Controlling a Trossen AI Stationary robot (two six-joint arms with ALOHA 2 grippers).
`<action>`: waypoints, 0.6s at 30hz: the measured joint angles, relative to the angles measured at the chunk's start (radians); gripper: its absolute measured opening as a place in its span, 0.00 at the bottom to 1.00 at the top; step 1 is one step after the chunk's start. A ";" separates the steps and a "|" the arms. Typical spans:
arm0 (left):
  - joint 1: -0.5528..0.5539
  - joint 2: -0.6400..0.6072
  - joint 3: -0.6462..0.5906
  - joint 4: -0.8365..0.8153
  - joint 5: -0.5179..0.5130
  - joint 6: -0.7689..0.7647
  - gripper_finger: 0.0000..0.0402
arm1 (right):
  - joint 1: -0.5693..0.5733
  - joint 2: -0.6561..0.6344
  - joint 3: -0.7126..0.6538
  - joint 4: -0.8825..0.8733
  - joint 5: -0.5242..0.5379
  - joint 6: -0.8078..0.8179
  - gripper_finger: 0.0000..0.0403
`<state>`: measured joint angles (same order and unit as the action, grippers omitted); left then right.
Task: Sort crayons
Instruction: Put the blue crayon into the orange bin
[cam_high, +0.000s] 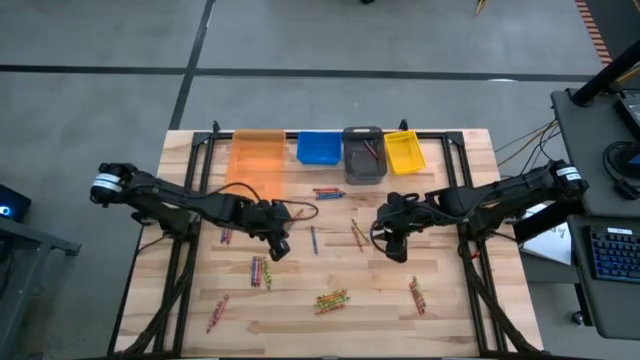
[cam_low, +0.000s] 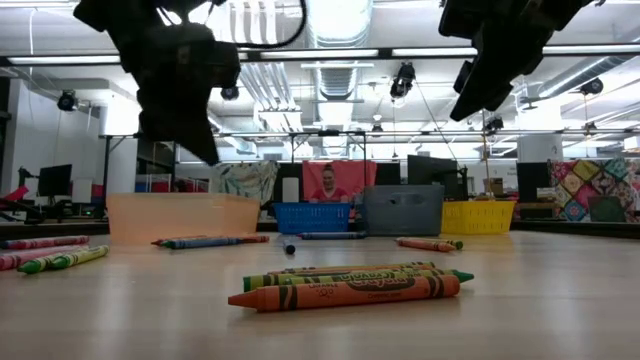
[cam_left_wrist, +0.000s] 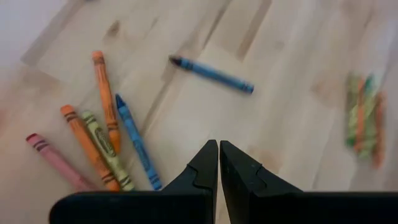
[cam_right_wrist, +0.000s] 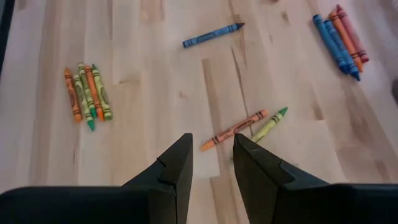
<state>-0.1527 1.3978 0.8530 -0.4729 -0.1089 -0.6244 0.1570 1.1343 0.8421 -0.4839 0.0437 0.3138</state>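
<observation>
High view, table: pale wooden worktop (cam_high: 450, 300), four plastic bins along its far edge.
Left gripper (cam_left_wrist: 218, 163): fingers pressed together, empty, hovering near the middle.
Right gripper (cam_right_wrist: 211, 155): fingers spread, empty, above the orange wax crayon (cam_right_wrist: 233, 130).
Crayon: mid-table, flat, long axis diagonal, tip toward the gripper, green crayon (cam_right_wrist: 269, 124) touching.
Risk: jaws may catch both crayons, missorting one.

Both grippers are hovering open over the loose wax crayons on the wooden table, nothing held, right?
Not quite. Only the right gripper is open, over an orange wax crayon. The left gripper is shut, as the left wrist view shows. Neither holds anything over the wooden table.
</observation>
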 joint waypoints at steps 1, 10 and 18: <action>-0.005 0.014 0.005 0.002 -0.002 0.021 0.00 | 0.000 0.000 0.000 0.000 0.011 -0.001 0.26; -0.009 0.079 0.001 0.005 -0.005 0.037 0.00 | 0.000 0.000 -0.001 0.009 0.038 -0.020 0.26; -0.008 0.093 0.000 0.010 -0.011 0.036 0.00 | 0.000 0.000 -0.019 0.128 0.038 -0.057 0.26</action>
<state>-0.1608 1.4910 0.8532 -0.4629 -0.1198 -0.5880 0.1570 1.1344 0.8230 -0.3558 0.0819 0.2569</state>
